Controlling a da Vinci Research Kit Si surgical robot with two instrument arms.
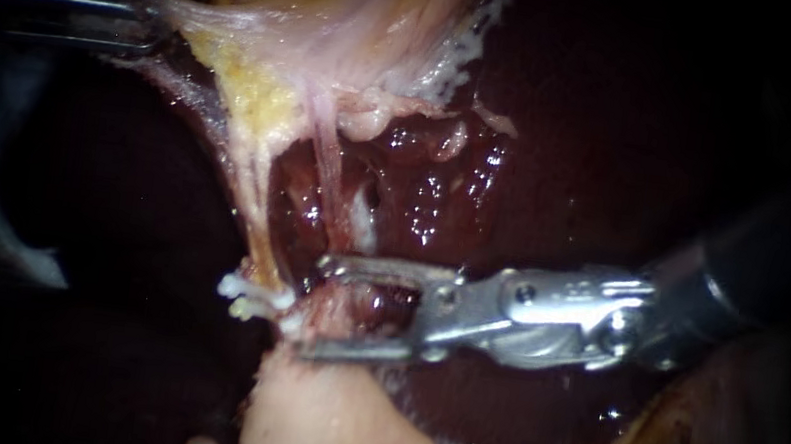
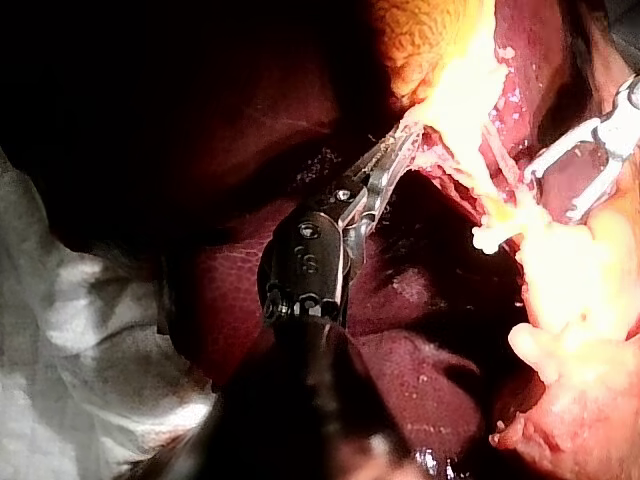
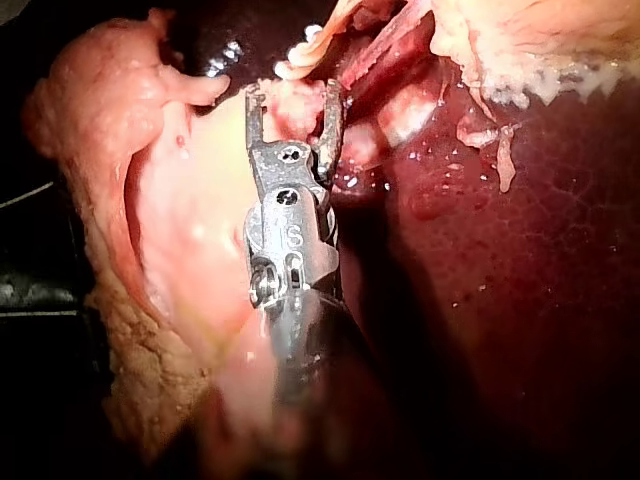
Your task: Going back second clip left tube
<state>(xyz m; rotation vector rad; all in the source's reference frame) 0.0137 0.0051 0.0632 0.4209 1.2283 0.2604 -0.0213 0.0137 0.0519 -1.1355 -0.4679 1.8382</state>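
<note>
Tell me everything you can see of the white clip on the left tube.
The white clip is small, glossy and plastic-looking, with knobbly ends. It lies crosswise, closed on the lower end of the left tube, just above the pale tissue. The right instrument sits open right beside it; contact is unclear.

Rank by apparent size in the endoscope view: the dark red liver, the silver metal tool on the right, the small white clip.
Dark red liver, largest
silver metal tool of the right instrument, perhaps enlarged by nearness
small white clip, smallest
</note>
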